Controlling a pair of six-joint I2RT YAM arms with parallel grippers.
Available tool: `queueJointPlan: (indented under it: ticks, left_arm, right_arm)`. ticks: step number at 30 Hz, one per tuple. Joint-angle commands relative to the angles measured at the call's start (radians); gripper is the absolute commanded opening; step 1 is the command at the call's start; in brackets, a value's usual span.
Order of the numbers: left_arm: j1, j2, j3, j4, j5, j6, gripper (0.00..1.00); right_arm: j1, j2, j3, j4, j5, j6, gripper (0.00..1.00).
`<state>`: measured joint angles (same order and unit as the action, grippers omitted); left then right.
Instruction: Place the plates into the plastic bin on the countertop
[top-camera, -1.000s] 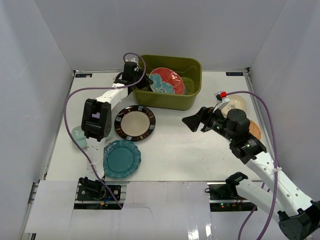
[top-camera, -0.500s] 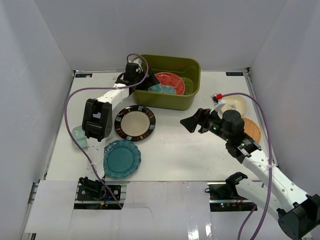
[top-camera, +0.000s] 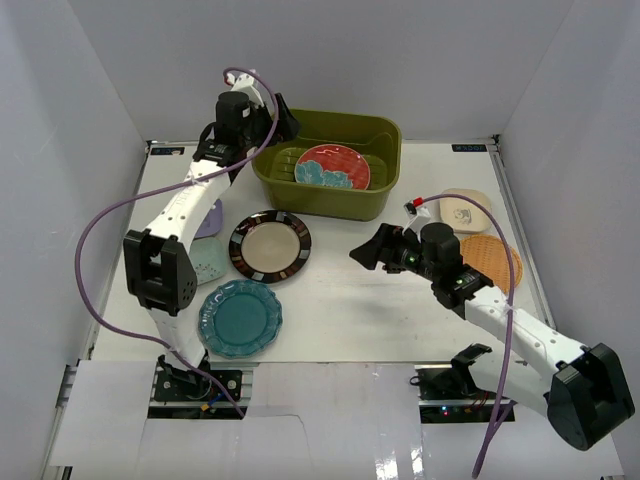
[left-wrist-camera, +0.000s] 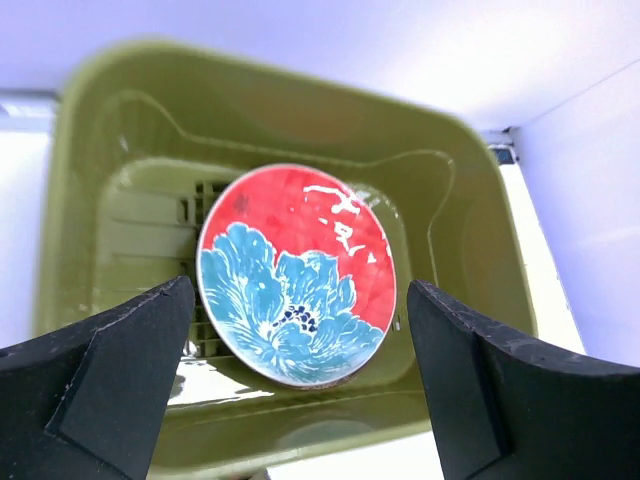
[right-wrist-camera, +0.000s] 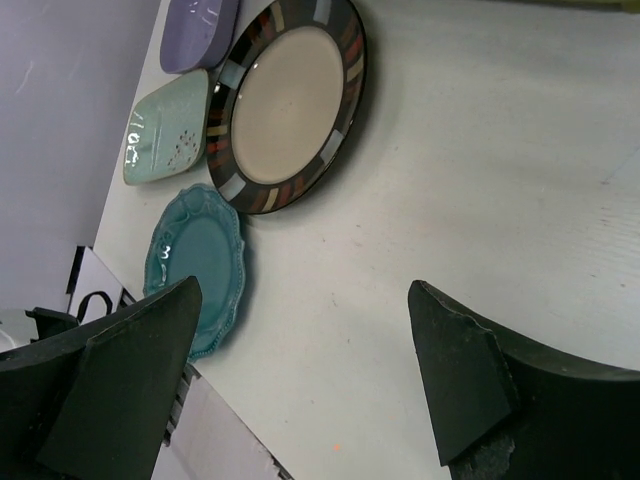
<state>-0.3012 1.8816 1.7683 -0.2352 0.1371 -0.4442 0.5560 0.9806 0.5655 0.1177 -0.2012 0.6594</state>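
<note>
Red-teal plate (top-camera: 333, 166) lay in the plastic bin (top-camera: 385, 190).
My left gripper (left-wrist-camera: 300, 288) hung over it, jaws wide apart; my right gripper (right-wrist-camera: 305, 288), likewise spread, hovered over the countertop (top-camera: 380, 300).

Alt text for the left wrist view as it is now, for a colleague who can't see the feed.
A red plate with a teal flower rests inside the olive-green plastic bin, seen from above. It is framed by the two black fingers of the left gripper, which is open and holds nothing. A strip of white countertop shows at the left edge.
</note>
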Motion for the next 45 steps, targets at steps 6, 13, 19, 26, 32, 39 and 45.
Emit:
queueJointPlan:
  ticks: [6,13,19,26,32,39,45]
  left_arm:
    - [0.001,-0.289,-0.165,-0.009,-0.019,0.119,0.98]
    - [0.001,-0.634,-0.407,0.019,-0.022,0.101,0.98]
    - [0.001,-0.980,-0.737,-0.056,-0.074,0.075,0.98]
    - [0.001,-1.257,-0.984,-0.246,-0.067,0.058,0.98]
    - [0.001,-1.363,-1.041,-0.288,-0.045,0.047,0.98]
    - [0.002,-1.395,-1.092,-0.268,-0.068,0.038,0.98]
    - [0.002,-1.386,-1.098,-0.265,-0.073,0.039,0.98]
  right_arm:
    - [0.090,0.157,-0.035,0.240,0.029,0.121,0.77]
    - [0.220,0.404,0.056,0.373,0.106,0.175,0.66]
    - [0.277,0.662,0.145,0.588,0.148,0.297,0.57]
    - [0.277,0.920,0.218,0.792,0.195,0.485,0.67]
    - [0.277,1.043,0.250,0.889,0.272,0.586,0.58]
    - [0.277,1.098,0.243,0.979,0.338,0.666,0.17]
    - [0.278,0.916,0.039,1.045,0.394,0.614,0.08]
